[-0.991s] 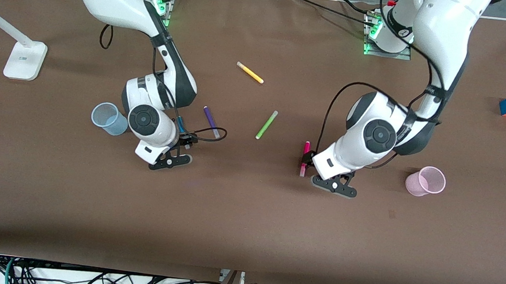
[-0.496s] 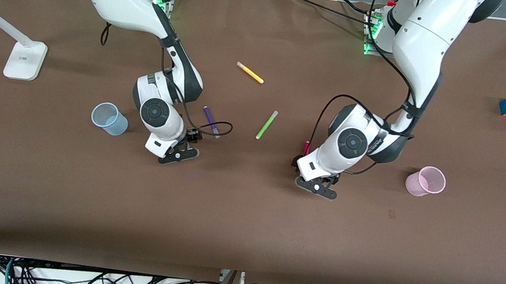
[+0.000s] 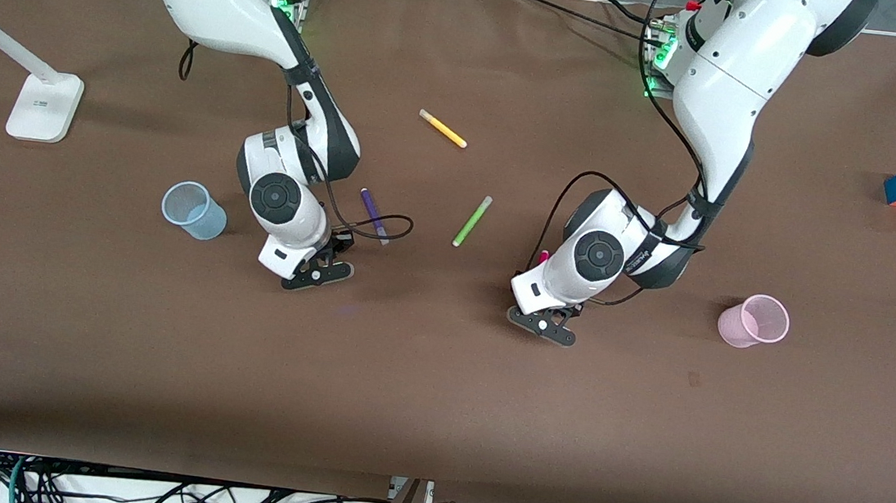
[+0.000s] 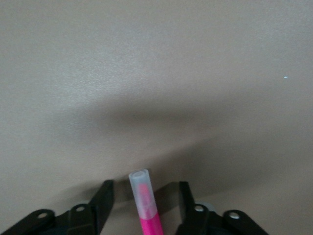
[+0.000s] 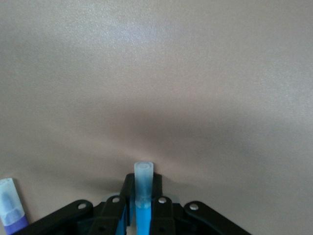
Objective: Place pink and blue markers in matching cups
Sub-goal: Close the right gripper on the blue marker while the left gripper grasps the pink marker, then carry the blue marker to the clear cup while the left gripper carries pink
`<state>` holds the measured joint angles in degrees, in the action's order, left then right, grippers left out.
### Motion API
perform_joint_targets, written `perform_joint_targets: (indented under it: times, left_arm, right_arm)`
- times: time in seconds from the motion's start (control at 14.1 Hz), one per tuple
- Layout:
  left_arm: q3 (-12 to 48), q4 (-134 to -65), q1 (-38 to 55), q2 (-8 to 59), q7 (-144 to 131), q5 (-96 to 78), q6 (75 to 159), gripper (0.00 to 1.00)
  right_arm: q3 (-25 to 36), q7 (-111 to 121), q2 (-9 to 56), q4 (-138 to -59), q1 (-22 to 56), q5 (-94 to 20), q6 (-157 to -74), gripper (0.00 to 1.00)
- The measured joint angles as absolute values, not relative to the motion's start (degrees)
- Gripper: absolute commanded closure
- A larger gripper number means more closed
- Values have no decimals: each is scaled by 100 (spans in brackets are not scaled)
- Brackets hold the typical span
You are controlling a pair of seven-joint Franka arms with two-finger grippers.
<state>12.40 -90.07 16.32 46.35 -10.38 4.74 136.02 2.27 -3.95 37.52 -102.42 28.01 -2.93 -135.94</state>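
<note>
Both arms are down at the table at the pick-up stage, and neither marker has reached a cup. The right gripper [image 5: 142,208] has its fingers drawn in tight against the blue marker [image 5: 144,188], whose pale cap pokes out past the fingertips; it sits low beside the purple marker [image 3: 374,216], with the blue cup [image 3: 193,210] standing nearby toward the right arm's end. The left gripper [image 4: 145,200] has its fingers spread, with a clear gap either side of the pink marker [image 4: 145,203] lying between them, so it holds nothing. The pink cup [image 3: 754,320] stands well apart toward the left arm's end. Next, I'd say, the left fingers must close before both lift toward their cups.
</note>
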Motion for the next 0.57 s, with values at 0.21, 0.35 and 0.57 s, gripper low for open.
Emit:
perform_joint_targets:
  times: [0.21,0.35,0.57]
  left_arm:
    - [1193,-9006,1618,4612,-1009,480,13599,100]
    - [1195,-8999,1608,4610,-917,480,13599,100]
    - [1169,-8847,1455,4515,-399,480,13289,100]
  right_arm:
    - [276,340,3599,-10154,2775,-293,-13484,100]
    - [332,1073,3308,-9973,2587,-293,-12872,100]
    - [347,2369,2777,-9747,2111,-366,-11837,100]
